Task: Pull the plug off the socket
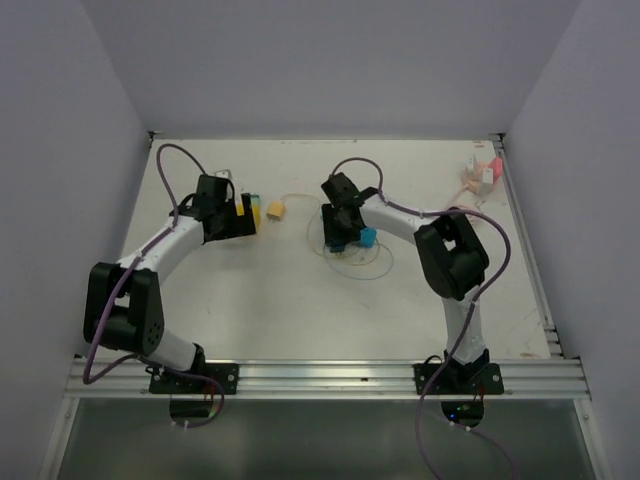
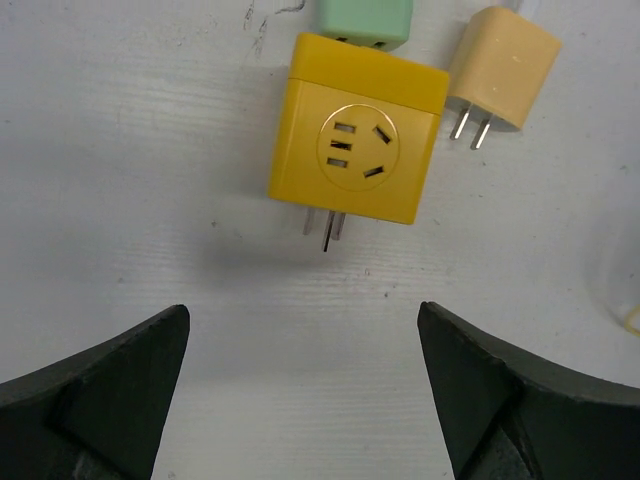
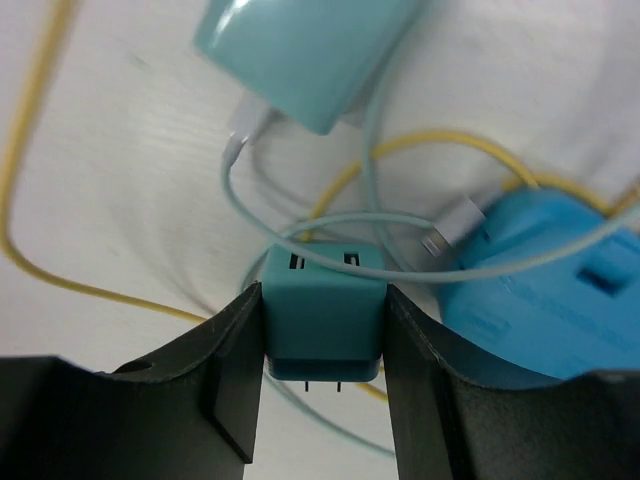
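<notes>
In the left wrist view a yellow socket cube [image 2: 355, 140] lies on the white table with its face up and its bare prongs pointing at my left gripper [image 2: 303, 330]. That gripper is open, a little short of the cube, and holds nothing. A mint green plug [image 2: 365, 20] butts against the cube's far side; whether it is plugged in I cannot tell. My right gripper [image 3: 323, 340] is shut on a teal plug [image 3: 323, 310] whose two prongs show bare. It hangs just left of a blue socket block [image 3: 545, 290].
A pale yellow plug [image 2: 500, 70] lies right of the cube. A light teal charger [image 3: 300, 50] and looped yellow and pale cables [image 3: 330, 235] lie under the right gripper. Pink items [image 1: 480, 175] sit at the back right corner, by the table's raised rim.
</notes>
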{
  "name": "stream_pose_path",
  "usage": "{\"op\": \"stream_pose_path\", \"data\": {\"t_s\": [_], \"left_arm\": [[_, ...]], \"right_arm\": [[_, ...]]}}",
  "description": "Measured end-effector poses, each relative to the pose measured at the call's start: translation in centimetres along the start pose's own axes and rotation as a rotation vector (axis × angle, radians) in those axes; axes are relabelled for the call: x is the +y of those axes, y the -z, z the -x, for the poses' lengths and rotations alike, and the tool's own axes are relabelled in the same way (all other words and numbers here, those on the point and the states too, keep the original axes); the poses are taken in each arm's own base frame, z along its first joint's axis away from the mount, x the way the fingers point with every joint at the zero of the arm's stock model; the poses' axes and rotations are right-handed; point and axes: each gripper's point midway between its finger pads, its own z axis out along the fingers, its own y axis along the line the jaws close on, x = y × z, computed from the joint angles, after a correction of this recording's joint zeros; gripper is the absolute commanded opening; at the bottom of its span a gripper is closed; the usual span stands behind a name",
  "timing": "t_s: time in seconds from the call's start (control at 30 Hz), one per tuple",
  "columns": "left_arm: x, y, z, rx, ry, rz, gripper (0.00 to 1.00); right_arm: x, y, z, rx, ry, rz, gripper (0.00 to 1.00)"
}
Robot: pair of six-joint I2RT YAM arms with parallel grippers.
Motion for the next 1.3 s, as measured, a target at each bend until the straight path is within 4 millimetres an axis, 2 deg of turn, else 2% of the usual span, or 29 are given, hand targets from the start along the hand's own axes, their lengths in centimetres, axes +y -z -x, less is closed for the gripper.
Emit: {"op": "stream_pose_path", "data": {"t_s": [0.1, 0.2, 0.23, 0.3, 0.4, 0.43, 0.47, 0.53, 0.67, 0.77, 0.87, 0.97, 1.07, 1.17, 1.23, 1.3], "left_arm": [[-0.4, 1.7, 1.1, -0.048, 0.003, -0.024, 1.00], [-0.9, 4.3, 2.8, -0.140, 0.007, -0.057, 1.00], [-0.9, 5.2, 3.2, -0.172, 0.009, -0.067, 1.00], [-0.9, 6.6, 3.7, -0.232, 0.009, -0.084, 1.00], [-0.4, 8.0, 3.3, -0.292, 0.010, -0.091, 1.00], [-0.1, 8.1, 2.8, -0.299, 0.012, -0.089, 1.00], [0.2, 8.1, 2.4, -0.308, 0.012, -0.085, 1.00], [0.8, 8.1, 1.5, -0.320, 0.008, -0.075, 1.00], [1.3, 8.3, 0.8, -0.350, -0.008, -0.067, 1.00], [1.4, 8.3, 1.2, -0.382, -0.019, -0.068, 1.00], [1.4, 8.2, 1.4, -0.393, -0.025, -0.068, 0.99], [1.4, 8.2, 1.7, -0.406, -0.030, -0.066, 0.99], [1.4, 8.3, 2.1, -0.421, -0.035, -0.063, 0.99], [1.5, 8.3, 2.2, -0.425, -0.041, -0.058, 0.99], [1.6, 8.3, 2.2, -0.427, -0.045, -0.054, 0.99], [1.6, 8.4, 2.3, -0.429, -0.044, -0.050, 0.99]], "right_arm": [[3.6, -1.3, 3.0, -0.058, 0.003, 0.071, 0.13], [6.5, -2.6, 6.0, -0.116, 0.011, 0.130, 0.23], [7.2, -2.9, 6.9, -0.128, 0.013, 0.144, 0.33], [8.3, -3.3, 8.5, -0.148, 0.017, 0.160, 0.41], [9.7, -4.0, 10.6, -0.183, 0.027, 0.194, 0.56], [9.9, -4.1, 10.7, -0.185, 0.033, 0.201, 0.60], [10.0, -4.2, 10.6, -0.181, 0.040, 0.206, 0.68], [10.2, -3.7, 10.6, -0.180, 0.058, 0.221, 0.73], [10.1, -1.7, 10.2, -0.168, 0.105, 0.240, 0.79], [9.6, 1.9, 9.8, -0.181, 0.142, 0.253, 0.80], [8.5, 6.6, 9.3, -0.219, 0.173, 0.261, 0.77], [6.8, 9.8, 7.6, -0.240, 0.197, 0.249, 0.75], [4.8, 9.8, 5.1, -0.207, 0.215, 0.211, 0.68], [2.7, 7.5, 1.3, -0.109, 0.228, 0.157, 0.58], [1.1, 6.0, -1.3, -0.035, 0.233, 0.114, 0.57], [0.2, 5.4, -2.8, 0.006, 0.235, 0.091, 0.56]]}}
